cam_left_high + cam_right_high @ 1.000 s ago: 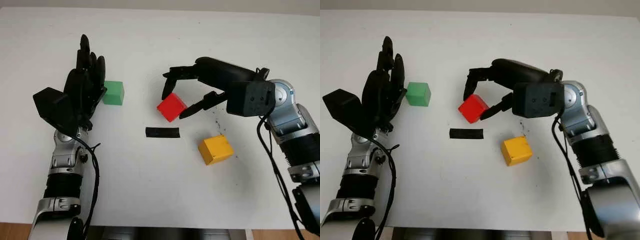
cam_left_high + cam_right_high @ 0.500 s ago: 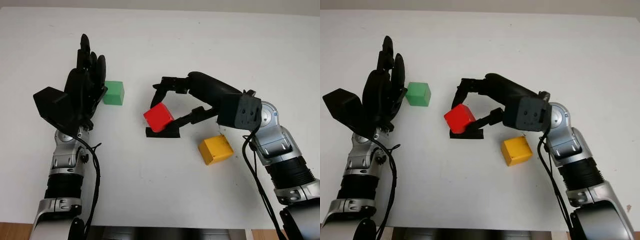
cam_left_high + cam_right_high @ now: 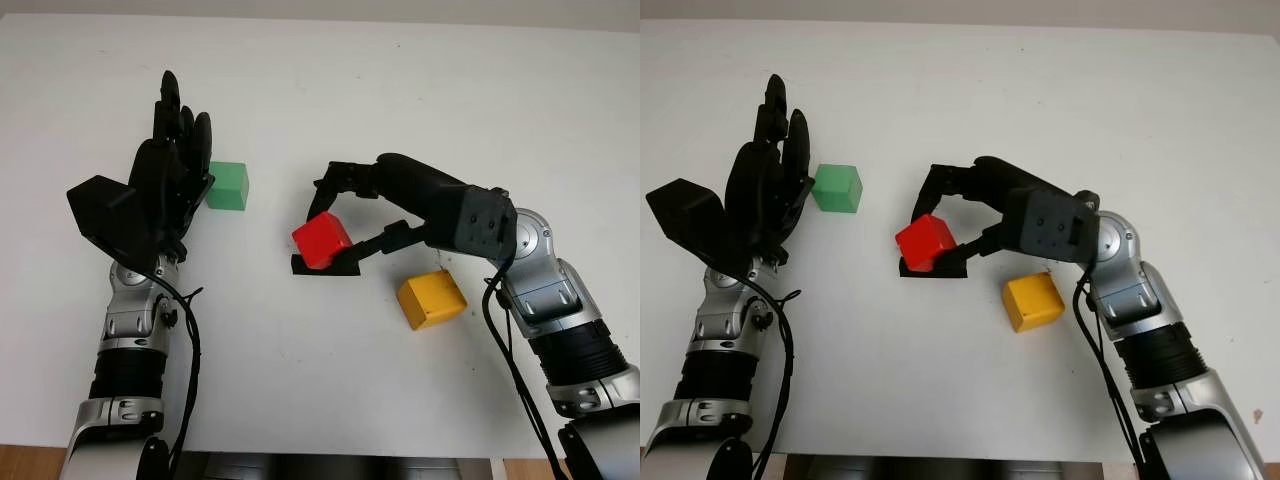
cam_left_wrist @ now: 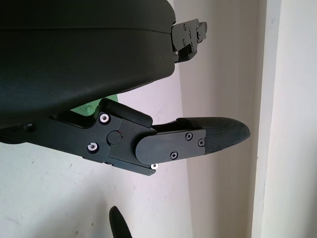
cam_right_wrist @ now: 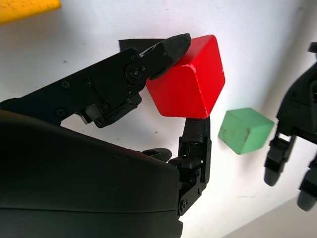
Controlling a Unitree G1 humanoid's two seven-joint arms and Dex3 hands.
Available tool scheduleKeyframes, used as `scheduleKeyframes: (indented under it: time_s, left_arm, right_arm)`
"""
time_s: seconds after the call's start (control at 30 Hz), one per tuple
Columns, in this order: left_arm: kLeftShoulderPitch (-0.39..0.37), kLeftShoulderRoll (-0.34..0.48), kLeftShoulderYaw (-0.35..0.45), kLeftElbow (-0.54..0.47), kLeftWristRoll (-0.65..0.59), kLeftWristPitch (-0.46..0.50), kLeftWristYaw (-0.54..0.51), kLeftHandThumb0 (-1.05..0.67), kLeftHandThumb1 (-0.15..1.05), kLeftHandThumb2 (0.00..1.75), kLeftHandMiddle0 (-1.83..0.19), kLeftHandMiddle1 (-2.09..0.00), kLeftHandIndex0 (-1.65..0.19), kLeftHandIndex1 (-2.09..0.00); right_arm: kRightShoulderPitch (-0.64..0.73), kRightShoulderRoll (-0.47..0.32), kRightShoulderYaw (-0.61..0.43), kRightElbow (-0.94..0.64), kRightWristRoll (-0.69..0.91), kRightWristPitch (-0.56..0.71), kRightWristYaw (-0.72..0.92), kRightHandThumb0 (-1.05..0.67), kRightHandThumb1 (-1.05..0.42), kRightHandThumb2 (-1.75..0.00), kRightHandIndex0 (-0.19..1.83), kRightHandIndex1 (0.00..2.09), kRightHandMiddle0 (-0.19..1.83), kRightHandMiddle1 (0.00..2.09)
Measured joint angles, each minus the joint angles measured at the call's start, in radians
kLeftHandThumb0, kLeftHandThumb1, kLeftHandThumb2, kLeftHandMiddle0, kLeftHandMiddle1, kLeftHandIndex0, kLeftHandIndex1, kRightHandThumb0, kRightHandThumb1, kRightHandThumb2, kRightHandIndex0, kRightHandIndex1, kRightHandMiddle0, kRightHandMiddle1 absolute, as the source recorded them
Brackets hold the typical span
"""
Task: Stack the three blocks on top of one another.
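Over the last second the right hand has carried the red block from the middle of the table toward the robot's left, and the block now sits over the near-left end of the black tape strip, where before it was beyond the strip and clear of it. In the last half second it has barely shifted. The left hand has not moved.

The right hand's fingers are clenched on the red block: in the right wrist view one fingertip presses its upper edge and another finger bears on the opposite face. The block is tilted, one corner down; whether it touches the strip cannot be told.

The green block lies farther to the robot's left and a little beyond the red one, on the white table, just beside the left hand's fingers. That hand is open, upright, and holds nothing. The yellow block lies on the other side, nearer the robot, close under the right forearm.

Judged from this, the stack is not yet begun. If the black strip marks the stacking spot, the red block need only be set down flat there. The yellow block is then the right hand's nearest next pick, and the green block falls to the left hand.
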Motion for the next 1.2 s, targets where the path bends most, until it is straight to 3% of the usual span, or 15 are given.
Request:
scheduleKeyframes:
  time_s: [1.03, 1.1, 1.13, 1.2]
  left_arm:
    - [0.010, 0.005, 0.001, -0.016, 0.003, 0.015, -0.006, -0.78, 1.05, 0.51, 0.17, -0.05, 0.18, -0.05]
    - [0.010, 0.005, 0.001, -0.016, 0.002, 0.016, -0.008, -0.78, 1.05, 0.51, 0.18, -0.05, 0.19, -0.05]
    - [0.010, 0.005, 0.002, -0.016, 0.002, 0.016, -0.008, -0.78, 1.05, 0.51, 0.18, -0.05, 0.19, -0.05]
    - [0.010, 0.005, 0.002, -0.016, 0.003, 0.016, -0.009, -0.78, 1.05, 0.51, 0.19, -0.05, 0.19, -0.05]
  right_arm:
    - [-0.009, -0.028, 0.013, 0.002, -0.094, 0.010, 0.024, -0.47, -0.91, -0.05, 0.32, 0.04, 0.36, 1.64]
    - [-0.009, -0.032, 0.014, 0.003, -0.096, 0.000, 0.026, -0.55, -0.89, -0.05, 0.27, 0.02, 0.18, 1.51]
    - [-0.013, -0.039, 0.015, 0.003, -0.096, -0.001, 0.046, -0.62, -0.88, -0.05, 0.12, 0.02, 0.02, 1.22]
    - [-0.036, -0.061, 0.020, 0.000, -0.087, 0.028, 0.121, -0.74, -0.86, -0.05, -0.12, 0.01, -0.05, 0.54]
